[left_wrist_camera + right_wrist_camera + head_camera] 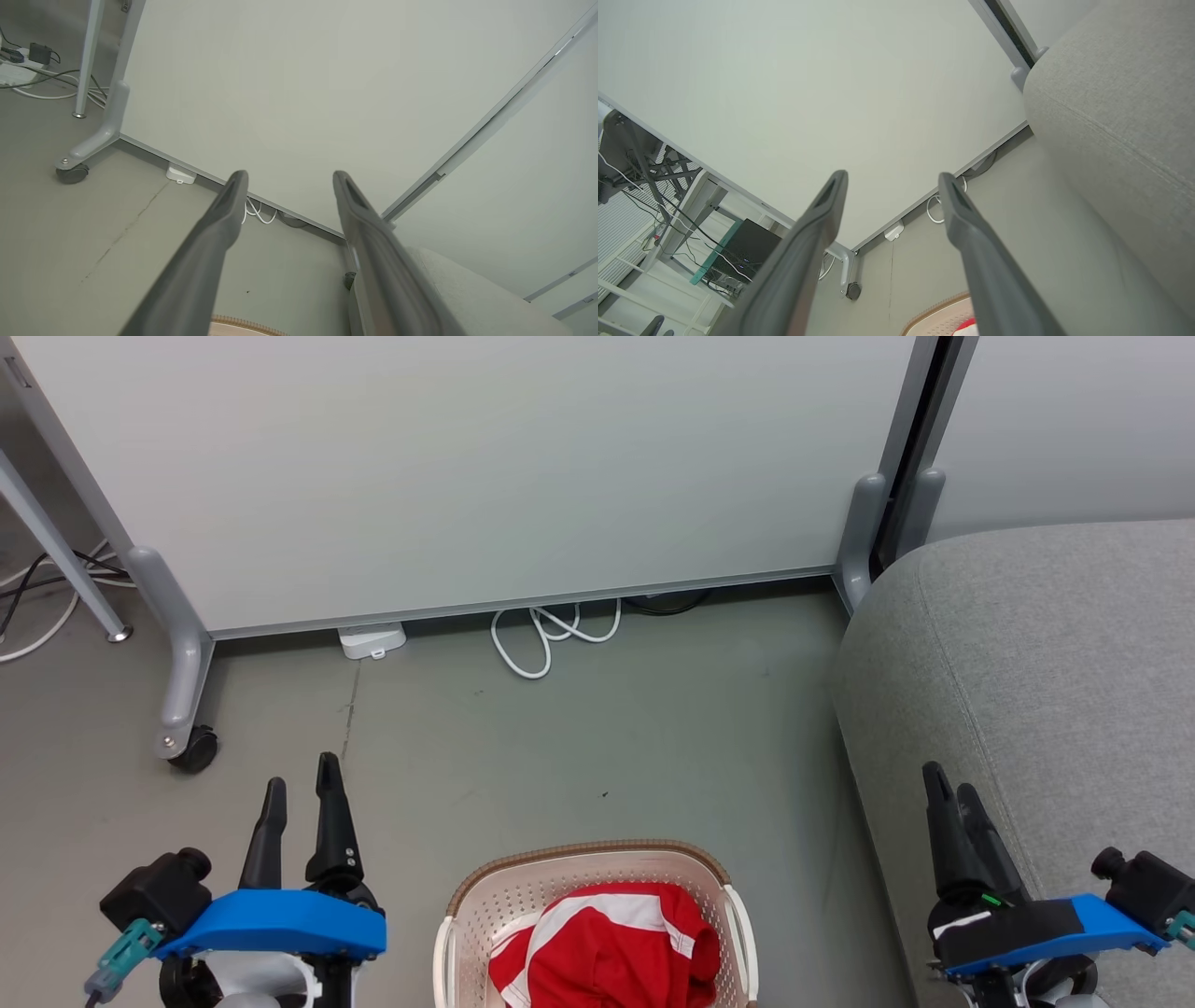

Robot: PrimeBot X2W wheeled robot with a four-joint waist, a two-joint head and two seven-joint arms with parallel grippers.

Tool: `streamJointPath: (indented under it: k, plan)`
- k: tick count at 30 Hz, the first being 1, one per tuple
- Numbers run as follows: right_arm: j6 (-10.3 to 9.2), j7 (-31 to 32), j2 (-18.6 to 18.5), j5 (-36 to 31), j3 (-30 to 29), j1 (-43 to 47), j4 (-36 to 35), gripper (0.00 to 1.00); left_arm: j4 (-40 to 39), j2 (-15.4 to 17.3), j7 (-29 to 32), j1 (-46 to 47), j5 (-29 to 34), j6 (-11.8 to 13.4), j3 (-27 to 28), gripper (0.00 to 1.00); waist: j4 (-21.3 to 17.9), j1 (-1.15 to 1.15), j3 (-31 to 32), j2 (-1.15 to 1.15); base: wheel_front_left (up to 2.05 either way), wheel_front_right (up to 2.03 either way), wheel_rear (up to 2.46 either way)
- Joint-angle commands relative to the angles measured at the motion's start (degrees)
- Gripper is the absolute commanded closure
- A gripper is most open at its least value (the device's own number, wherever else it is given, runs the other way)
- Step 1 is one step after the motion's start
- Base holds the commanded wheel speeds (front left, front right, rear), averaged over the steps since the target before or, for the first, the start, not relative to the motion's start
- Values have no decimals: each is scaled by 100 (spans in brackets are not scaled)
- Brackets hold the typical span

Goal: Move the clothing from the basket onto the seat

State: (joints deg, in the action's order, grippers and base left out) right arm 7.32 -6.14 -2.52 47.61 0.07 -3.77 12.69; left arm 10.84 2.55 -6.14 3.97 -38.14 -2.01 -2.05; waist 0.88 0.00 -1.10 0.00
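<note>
**First, get a pincer down into the basket**

The soft bright-red clothing with white panels and thin stripes [616,943] lies bunched inside the small cream-white perforated plastic basket with a brown woven-look rim [588,851]. The basket stands on the grey floor [579,747], low in the head view and between the two arms. The large light-grey upholstered seat [1046,663] rises to the robot's right, near the basket with a strip of floor between them.

Both pincers are spread wide and hold nothing. The left pincer [301,775] hovers over bare floor to the left of the basket. The right pincer [948,782] hangs over the seat's rounded front edge. Both point toward the pale wheeled partition panel [467,467], not at the fabric.

The step in hand looks like the first reach. The right arm seems the better choice, since it sits on the seat's side.

- Tip the wrist down and come in from above the rim.
- Aim for the highest fold of the heap, clear of the perforated wall.
- Close on a thick bunch of cloth, because a thin pinch may slip.
- Lift straight up until the trailing cloth clears the rim. The basket looks light and could tip or be dragged along if the fabric snags.

How many garments make up the heap cannot be told from here, and one may drag another along.
</note>
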Motion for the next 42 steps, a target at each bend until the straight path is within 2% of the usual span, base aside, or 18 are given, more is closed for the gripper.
streamJointPath:
  k: [1,16,42]
  plan:
    - [17,-65,-38,-243,17,-111,-35,0,-22,44,-68,146,243,43,-49,0,1,0,5,0,0,0,0]
    - [17,-300,-42,-1297,146,-67,-21,0,99,79,-300,180,1197,72,-325,0,23,0,18,0,0,0,0]
    - [20,-625,-48,-2568,303,-63,6,0,157,90,-628,183,2508,128,-537,0,85,0,9,0,0,0,0]
